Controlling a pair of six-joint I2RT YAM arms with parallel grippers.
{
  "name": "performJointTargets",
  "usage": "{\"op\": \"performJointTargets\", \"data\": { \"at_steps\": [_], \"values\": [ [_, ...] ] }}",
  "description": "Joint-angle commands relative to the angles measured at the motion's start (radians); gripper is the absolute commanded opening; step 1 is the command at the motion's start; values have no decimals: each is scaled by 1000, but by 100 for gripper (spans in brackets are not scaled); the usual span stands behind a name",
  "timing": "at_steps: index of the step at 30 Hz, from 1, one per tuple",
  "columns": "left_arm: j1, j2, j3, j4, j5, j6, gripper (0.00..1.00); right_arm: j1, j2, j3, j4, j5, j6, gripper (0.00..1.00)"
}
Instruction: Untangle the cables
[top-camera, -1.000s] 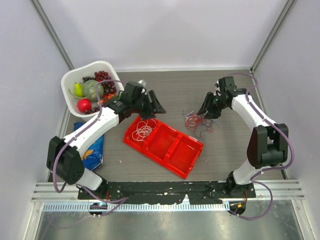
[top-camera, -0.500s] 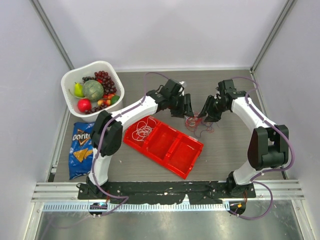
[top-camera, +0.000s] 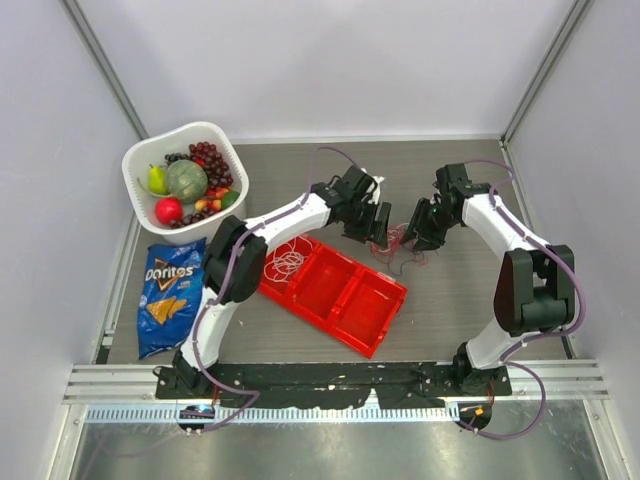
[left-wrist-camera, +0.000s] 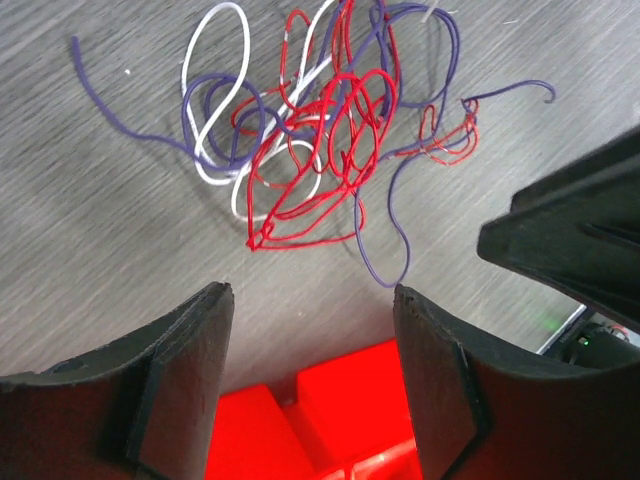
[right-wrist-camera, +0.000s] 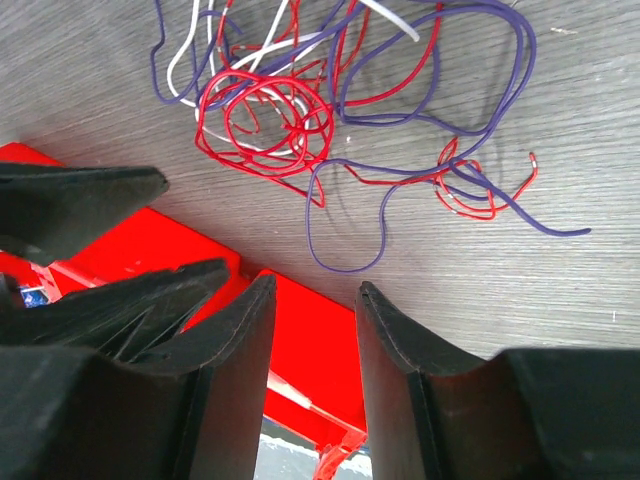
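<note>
The cables (top-camera: 402, 246) are a tangled bunch of thin red, white and purple wires on the table just beyond the red tray (top-camera: 345, 300). They show in the left wrist view (left-wrist-camera: 320, 150) and the right wrist view (right-wrist-camera: 290, 105). My left gripper (top-camera: 383, 232) hovers at the tangle's left side, open and empty (left-wrist-camera: 308, 298). My right gripper (top-camera: 416, 232) hovers at its right side, open and empty (right-wrist-camera: 312, 290). A separate white wire bunch (top-camera: 288, 259) lies in the tray's left compartment.
A white basket (top-camera: 140, 160) of fruit stands at the back left. A blue Doritos bag (top-camera: 166, 295) lies at the left edge. The red tray's rim (left-wrist-camera: 330, 410) sits a little nearer to me than both grippers. The two grippers are close together.
My left arm swung right from the tray's far-left end to the cable tangle. My right gripper shifted slightly down toward the tangle.
</note>
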Motion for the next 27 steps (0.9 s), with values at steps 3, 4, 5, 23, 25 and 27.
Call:
{"op": "performJointTargets", "data": {
  "at_steps": [3,4,5,23,25,27],
  "values": [
    [4,119,188,-46,74,61,69,-8,18,45,-15,-3,2,44],
    [4,139,225,-69,64,64,66,-10,19,53,-22,-3,2,45],
    [4,150,251,-82,58,67,63,-11,18,57,-23,-5,-1,45],
    [3,239,352,-102,38,73,43,-67,58,108,-43,-37,-59,44],
    [3,234,349,-106,40,72,38,-64,58,96,-34,-48,-57,45],
    [1,222,349,-115,35,76,26,-65,53,84,-20,-55,-53,46]
  ]
}}
